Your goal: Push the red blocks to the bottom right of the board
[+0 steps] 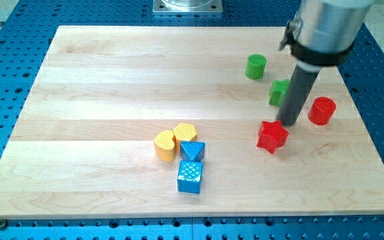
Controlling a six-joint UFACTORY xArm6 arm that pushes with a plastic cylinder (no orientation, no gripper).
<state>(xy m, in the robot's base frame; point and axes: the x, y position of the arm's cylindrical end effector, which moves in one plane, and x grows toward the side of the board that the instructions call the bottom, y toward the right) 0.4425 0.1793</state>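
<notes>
A red star-shaped block [272, 136] lies right of the board's middle. A red cylinder [322, 111] stands further to the view's right, slightly higher. My tip [288, 123] is at the lower end of the dark rod, right at the star's upper right edge, touching or nearly touching it. The red cylinder is apart from the tip, to its right. The rod partly hides a green block [278, 92] behind it.
A green cylinder [256, 67] stands toward the view's top right. Near the bottom middle sit two yellow blocks [165, 145] [186, 133], a blue triangle [193, 151] and a blue cube [190, 177]. The wooden board [99, 80] rests on a blue perforated table.
</notes>
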